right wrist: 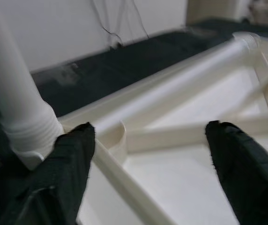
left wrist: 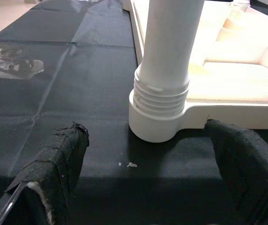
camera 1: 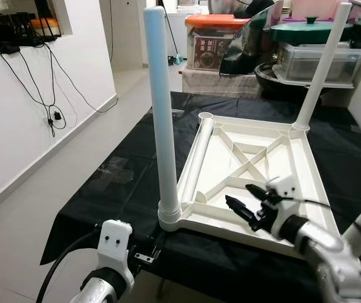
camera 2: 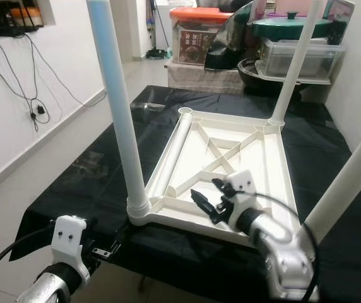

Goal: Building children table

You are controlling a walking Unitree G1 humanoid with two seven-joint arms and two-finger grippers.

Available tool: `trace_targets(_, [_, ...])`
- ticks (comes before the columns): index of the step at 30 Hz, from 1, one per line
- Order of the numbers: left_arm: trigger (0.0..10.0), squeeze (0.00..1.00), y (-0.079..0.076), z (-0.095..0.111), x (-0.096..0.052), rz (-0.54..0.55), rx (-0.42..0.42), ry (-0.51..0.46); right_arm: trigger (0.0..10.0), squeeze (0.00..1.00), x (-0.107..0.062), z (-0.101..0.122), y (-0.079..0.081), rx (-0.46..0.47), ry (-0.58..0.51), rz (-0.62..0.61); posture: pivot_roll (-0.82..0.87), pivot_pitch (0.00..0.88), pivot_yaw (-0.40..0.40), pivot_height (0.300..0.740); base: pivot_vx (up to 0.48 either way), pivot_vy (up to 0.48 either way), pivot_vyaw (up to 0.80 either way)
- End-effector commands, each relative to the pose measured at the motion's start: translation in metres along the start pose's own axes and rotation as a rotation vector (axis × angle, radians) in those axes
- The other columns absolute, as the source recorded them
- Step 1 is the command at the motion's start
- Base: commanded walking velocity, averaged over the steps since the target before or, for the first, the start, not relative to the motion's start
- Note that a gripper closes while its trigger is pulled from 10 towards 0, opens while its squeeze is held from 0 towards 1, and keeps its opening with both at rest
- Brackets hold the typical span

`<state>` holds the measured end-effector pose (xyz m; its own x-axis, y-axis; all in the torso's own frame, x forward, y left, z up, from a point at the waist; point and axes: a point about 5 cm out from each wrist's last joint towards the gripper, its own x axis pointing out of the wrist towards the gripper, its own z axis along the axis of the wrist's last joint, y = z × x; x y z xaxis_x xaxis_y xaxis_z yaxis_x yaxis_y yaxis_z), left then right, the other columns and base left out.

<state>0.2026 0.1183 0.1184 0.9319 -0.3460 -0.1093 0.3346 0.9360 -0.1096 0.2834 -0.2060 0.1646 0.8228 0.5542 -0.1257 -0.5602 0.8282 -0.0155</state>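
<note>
The white plastic ribbed tabletop [camera 1: 256, 170] lies inverted on the black cloth [camera 1: 117, 177]. Three legs appear seated; the loose white tubular leg [camera 1: 198, 158] remains. Left gripper [left wrist: 148, 183] and right gripper [camera 1: 243, 201]: open, empty.

Even, soft indoor light fills both eye views, which are sharp with little shadow. The black cloth [camera 1: 124, 164] on the tabletop throws back a pale sheen along its left side, and the white wall [camera 1: 35, 113] reads bright. In the left wrist view the white tray [left wrist: 237, 70] is blown out to a warm glare, and the near black fingers [left wrist: 59, 159] are soft. The right wrist view is blurred all over: its fingers [right wrist: 73, 159], the near upright leg [right wrist: 12, 93] and the far background are out of focus.
</note>
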Motion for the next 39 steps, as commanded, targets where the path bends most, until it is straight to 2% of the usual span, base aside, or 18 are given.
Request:
trace_targets(1, [10.0, 0.00, 0.001, 0.000, -0.001, 0.009, 0.000, 0.006, 10.0, 0.00, 0.003, 0.003, 0.006, 0.032, -0.010, 0.089, 0.17, 0.029, -0.017, 0.740, 0.000, 0.000, 0.00])
trace_targets(2, [10.0, 0.00, 0.001, 0.000, -0.001, 0.009, 0.000, 0.006, 10.0, 0.00, 0.003, 0.003, 0.006, 0.032, -0.010, 0.089, 0.17, 0.029, -0.017, 0.740, 0.000, 0.000, 0.00])
trace_targets(6, [10.0, 0.00, 0.000, 0.001, -0.003, 0.006, -0.003, 0.004, 10.0, 0.00, 0.010, 0.022, 0.021, 0.039, -0.050, 0.328, 0.18, 0.040, -0.019, 0.740, 0.000, 0.000, 0.00])
trace_targets(12, [10.0, 0.00, -0.002, 0.001, -0.005, 0.005, -0.007, 0.004, 10.0, 0.00, 0.021, 0.031, 0.039, 0.033, -0.081, 0.471, 0.18, 0.049, -0.020, 0.740, 0.000, 0.000, 0.00])
trace_targets(14, [10.0, 0.00, -0.002, 0.001, -0.005, 0.005, -0.007, 0.004, 10.0, 0.00, 0.021, 0.031, 0.039, 0.033, -0.081, 0.471, 0.18, 0.049, -0.020, 0.740, 0.000, 0.000, 0.00])
trace_targets(19, [10.0, 0.00, -0.003, 0.002, -0.005, 0.000, -0.008, 0.003, 10.0, 0.00, 0.042, 0.034, 0.051, 0.022, -0.098, 0.478, 0.18, 0.054, -0.021, 0.740, 0.000, 0.000, 0.00])
trace_targets(22, [10.0, 0.00, -0.004, 0.002, -0.005, 0.000, -0.006, 0.003, 10.0, 0.00, 0.050, 0.035, 0.052, 0.025, -0.100, 0.460, 0.19, 0.056, -0.025, 0.740, 0.000, 0.000, 0.00])
trace_targets(30, [10.0, 0.00, -0.005, 0.003, -0.005, -0.004, -0.007, -0.004, 10.0, 0.00, 0.059, 0.038, 0.052, 0.001, -0.115, 0.437, 0.18, 0.055, -0.027, 0.740, 0.000, 0.000, 0.00])
trace_targets(39, [10.0, 0.00, -0.011, 0.014, -0.009, -0.028, 0.027, -0.094, 10.0, 0.00, 0.070, 0.034, 0.066, -0.022, -0.127, 0.456, 0.19, 0.051, -0.033, 0.740, 0.000, 0.000, 0.00])
